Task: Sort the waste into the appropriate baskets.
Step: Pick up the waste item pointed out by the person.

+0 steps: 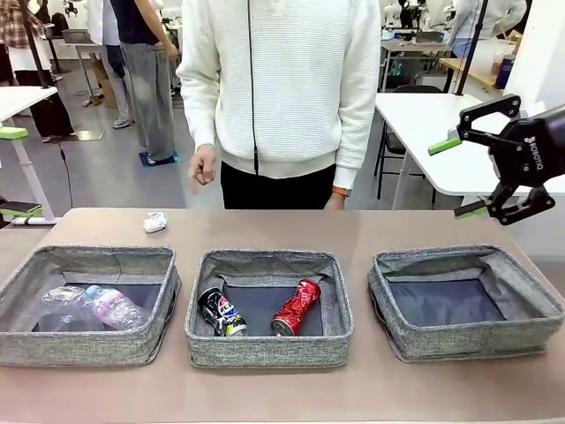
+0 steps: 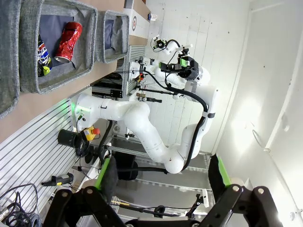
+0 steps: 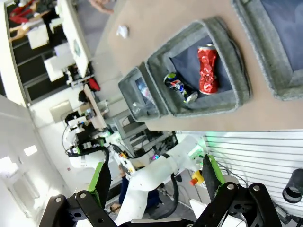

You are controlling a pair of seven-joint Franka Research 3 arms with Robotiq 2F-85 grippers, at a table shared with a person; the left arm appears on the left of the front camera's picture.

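The paper wad (image 1: 155, 222), remaining on the table's far left behind the left basket (image 1: 88, 305), appears light, soft and crushable, best pinched across its middle; right gripper (image 1: 470, 176) and left gripper (image 2: 162, 175) stand fully open, holding nothing.

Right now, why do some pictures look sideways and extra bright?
Left wrist view: the camera is rolled, so the red can and its basket stand sideways; the white wall glares at right. Right wrist view: tilted too, with straight edges bending. Front view: level, evenly lit, soft shadows inside the baskets.
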